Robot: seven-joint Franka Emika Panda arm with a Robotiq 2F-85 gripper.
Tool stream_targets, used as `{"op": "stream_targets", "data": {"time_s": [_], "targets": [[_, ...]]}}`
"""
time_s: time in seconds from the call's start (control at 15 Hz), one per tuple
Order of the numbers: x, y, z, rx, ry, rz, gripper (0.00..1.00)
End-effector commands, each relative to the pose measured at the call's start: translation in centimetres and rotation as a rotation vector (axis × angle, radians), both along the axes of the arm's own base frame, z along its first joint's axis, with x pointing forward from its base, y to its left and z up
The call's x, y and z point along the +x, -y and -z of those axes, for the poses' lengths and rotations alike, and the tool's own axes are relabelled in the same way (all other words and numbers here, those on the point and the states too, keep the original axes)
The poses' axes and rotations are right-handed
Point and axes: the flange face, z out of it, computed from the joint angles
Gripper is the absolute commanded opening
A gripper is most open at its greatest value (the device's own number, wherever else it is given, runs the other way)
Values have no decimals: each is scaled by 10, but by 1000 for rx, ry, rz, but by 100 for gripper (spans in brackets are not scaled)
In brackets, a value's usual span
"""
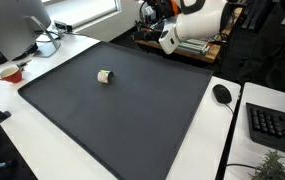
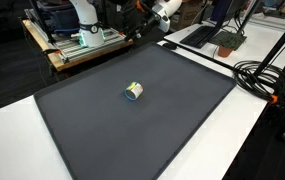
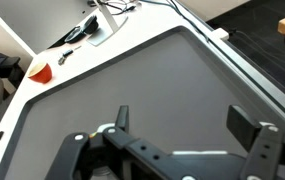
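A small cream and yellow roll-shaped object (image 1: 104, 76) lies on a large dark mat (image 1: 132, 125), toward its far left part; it also shows in an exterior view (image 2: 133, 91) near the middle of the mat (image 2: 172, 130). My gripper (image 3: 187, 125) is open and empty, with both fingers spread wide above bare mat (image 3: 152, 80). The roll's edge is in the wrist view. In both exterior views the white arm (image 1: 197, 22) (image 2: 163, 8) sits high at the back edge of the table, far from the roll.
A monitor (image 1: 12, 25) and a red mug (image 1: 10, 72) stand left of the mat; the mug shows in the wrist view (image 3: 42, 72). A mouse (image 1: 222, 93), keyboard (image 1: 272, 122) and plant (image 1: 274, 165) are right. Black cables (image 2: 262, 75) lie beside the mat.
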Motion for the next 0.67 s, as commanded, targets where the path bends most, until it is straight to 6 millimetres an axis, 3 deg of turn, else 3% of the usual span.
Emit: {"op": "stream_targets", "data": {"time_s": [0.0,0.27,0.33,0.4,0.6], "targets": [[-23,-25,69,-119,-129,-94,100],[-32,-30,122,-237,-244,-235,100],[-28,-27,128,-254,-247,-238,100],[-42,-29,118,-196,-222,-212,100],[-31,-25,132,-224,-227,-222,100]]}}
